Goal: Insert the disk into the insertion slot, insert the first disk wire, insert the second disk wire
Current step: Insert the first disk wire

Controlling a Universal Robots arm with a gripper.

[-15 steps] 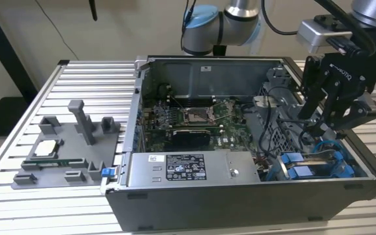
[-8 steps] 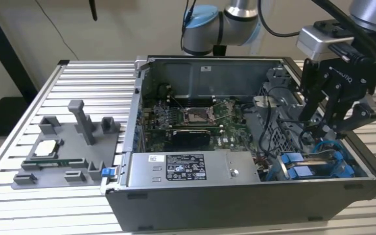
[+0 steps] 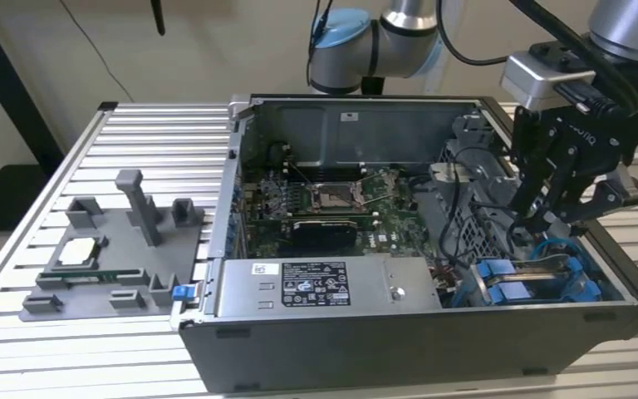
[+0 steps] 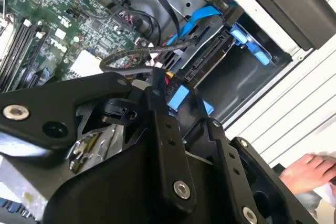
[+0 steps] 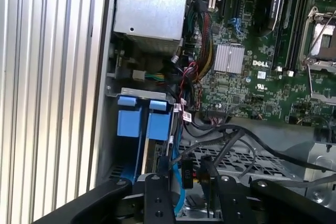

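A slatted metal table point(image 3: 130, 133) carries everything, and most of it is taken up by an open computer case point(image 3: 408, 349). The arm point(image 3: 364, 50) reaches down into the case's corner at the exterior view's right.

Well away from the fingers, on the far side of the case from them, a grey fixture point(image 3: 109, 249) sits on the slats. Inside the case, the motherboard point(image 3: 331, 199) lies off to one side of the fingers, and the boxy power supply point(image 3: 397, 287) lies beyond the drive cage from them.

Right in front of the fingertips is the insertion slot point(image 5: 139, 95), a grey metal bay. The disk point(image 4: 207, 59) already sits in it, clipped in its bright blue carrier, with its connector edge turned towards the fingers.

The gripper point(image 3: 541, 220) hangs just above that bay. In the second wrist view its black fingers point(image 4: 157, 114) are drawn in on a small black plug, the disk wire point(image 4: 177, 97), pinching it between them. The plug is held close against the disk's connector edge; whether it is fully pushed home I cannot tell. A thin blue lead trails beside it past the fingers.

Outside the case, behind the fingers, a person's hand point(image 4: 310, 169) rests on the table.
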